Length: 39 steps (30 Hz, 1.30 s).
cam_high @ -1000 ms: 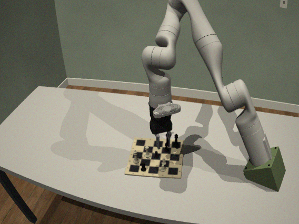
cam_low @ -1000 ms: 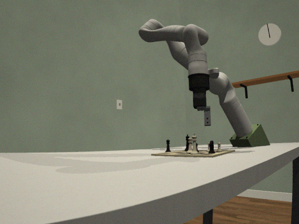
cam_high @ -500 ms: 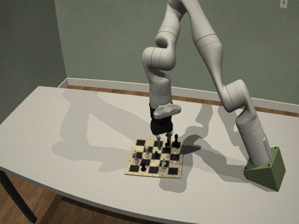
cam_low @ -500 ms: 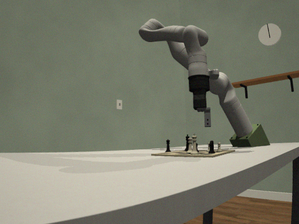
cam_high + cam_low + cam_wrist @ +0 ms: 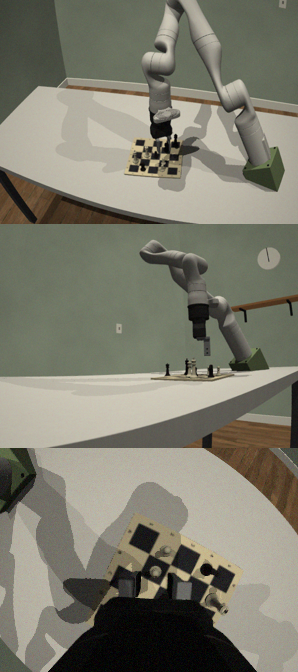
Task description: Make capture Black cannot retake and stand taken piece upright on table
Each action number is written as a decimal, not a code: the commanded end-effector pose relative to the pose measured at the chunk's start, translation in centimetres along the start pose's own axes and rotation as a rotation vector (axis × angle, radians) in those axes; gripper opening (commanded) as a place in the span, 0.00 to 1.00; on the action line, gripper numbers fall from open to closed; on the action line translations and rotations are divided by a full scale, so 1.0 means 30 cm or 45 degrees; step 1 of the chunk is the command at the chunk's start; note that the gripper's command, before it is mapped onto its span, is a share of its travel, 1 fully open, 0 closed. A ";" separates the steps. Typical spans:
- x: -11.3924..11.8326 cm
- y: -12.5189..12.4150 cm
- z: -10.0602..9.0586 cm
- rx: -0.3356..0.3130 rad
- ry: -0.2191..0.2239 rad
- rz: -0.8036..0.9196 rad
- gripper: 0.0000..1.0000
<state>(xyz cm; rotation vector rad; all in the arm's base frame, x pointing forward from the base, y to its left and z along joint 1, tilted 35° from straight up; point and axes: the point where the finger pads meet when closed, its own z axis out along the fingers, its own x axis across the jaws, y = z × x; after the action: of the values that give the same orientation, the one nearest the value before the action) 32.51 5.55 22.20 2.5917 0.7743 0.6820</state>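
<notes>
Presently: one chequered cream-and-black board (image 5: pixel 152 175) (image 5: pixel 178 379) (image 5: pixel 181 540), flat on the white tabletop (image 5: pixel 39 131) (image 5: pixel 105 413) (image 5: pixel 225 513). Landmark for all entries below.

Step in hand: apparently the approach to a piece; capture seemingly not yet made, with no taken piece seen standing beside the board. Next move, by judgement: centre over the chosen piece, descend straight and close, sparing its neighbours.

Fingers (image 5: pixel 163 151) (image 5: pixel 207 355): grey, metal, partly open, nothing gripped; above the board, pointing down.

Black knight-like piece (image 5: pixel 142 167) (image 5: pixel 211 372) (image 5: pixel 206 569): on the board's front row in the top view; upright, long axis vertical, facing unreadable.

Tall cream crowned piece (image 5: pixel 135 158) (image 5: pixel 193 369) (image 5: pixel 215 601): near the board's left edge in the top view; long axis vertical.

Piece to be taken: presumably on the board; which one, cannot be told.

We bring our jaws (image 5: pixel 163 151) (image 5: pixel 207 354) down toward the board (image 5: pixel 152 175) (image 5: pixel 170 378) (image 5: pixel 167 533); their tips now hang lower, closer above it than in the earlier views.
</notes>
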 end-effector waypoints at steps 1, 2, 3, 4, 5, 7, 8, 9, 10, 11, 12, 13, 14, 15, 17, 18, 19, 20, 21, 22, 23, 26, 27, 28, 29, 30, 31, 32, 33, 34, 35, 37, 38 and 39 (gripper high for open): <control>0.003 -0.004 0.018 -0.006 0.005 -0.012 0.68; 0.003 -0.004 0.023 -0.006 0.005 -0.012 0.68; 0.003 -0.005 0.029 -0.006 0.005 -0.012 0.68; 0.003 -0.005 0.034 -0.006 0.005 -0.012 0.68; 0.003 -0.005 0.039 -0.006 0.005 -0.012 0.68; 0.003 -0.005 0.044 -0.006 0.005 -0.012 0.68; 0.003 -0.005 0.044 -0.006 0.005 -0.012 0.68; 0.003 -0.005 0.049 -0.006 0.005 -0.013 0.68; 0.003 -0.005 0.054 -0.006 0.005 -0.013 0.68; 0.003 -0.005 0.059 -0.006 0.005 -0.013 0.68; 0.003 -0.005 0.063 -0.006 0.005 -0.013 0.68; 0.003 -0.005 0.067 -0.006 0.005 -0.013 0.68; 0.003 -0.005 0.071 -0.006 0.005 -0.013 0.68; 0.003 -0.005 0.075 -0.006 0.005 -0.013 0.68; 0.003 -0.005 0.082 -0.006 0.005 -0.013 0.68; 0.003 -0.005 0.085 -0.006 0.005 -0.013 0.68; 0.003 -0.005 0.087 -0.006 0.005 -0.013 0.68; 0.003 -0.005 0.090 -0.006 0.005 -0.013 0.68; 0.003 -0.005 0.092 -0.006 0.005 -0.013 0.68; 0.003 -0.005 0.094 -0.006 0.005 -0.013 0.68; 0.003 -0.005 0.096 -0.006 0.005 -0.013 0.68; 0.004 -0.005 0.098 -0.006 0.005 -0.013 0.68; 0.004 -0.005 0.099 -0.006 0.005 -0.013 0.68; 0.003 -0.005 0.100 -0.006 0.005 -0.013 0.68; 0.003 -0.005 0.101 -0.006 0.005 -0.013 0.68; 0.004 -0.005 0.102 -0.006 0.005 -0.013 0.68; 0.004 -0.005 0.103 -0.006 0.005 -0.013 0.68; 0.004 -0.005 0.103 -0.006 0.005 -0.013 0.68; 0.004 -0.005 0.103 -0.006 0.005 -0.013 0.68; 0.004 -0.005 0.104 -0.006 0.005 -0.012 0.68; 0.005 -0.005 0.104 -0.006 0.006 -0.012 0.68; 0.005 -0.005 0.104 -0.006 0.006 -0.012 0.68; 0.005 -0.005 0.104 -0.006 0.006 -0.012 0.68; 0.005 -0.005 0.104 -0.006 0.006 -0.012 0.68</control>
<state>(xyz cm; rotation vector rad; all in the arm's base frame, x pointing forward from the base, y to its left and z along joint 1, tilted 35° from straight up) 34.15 5.09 19.67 2.5858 0.7788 0.6811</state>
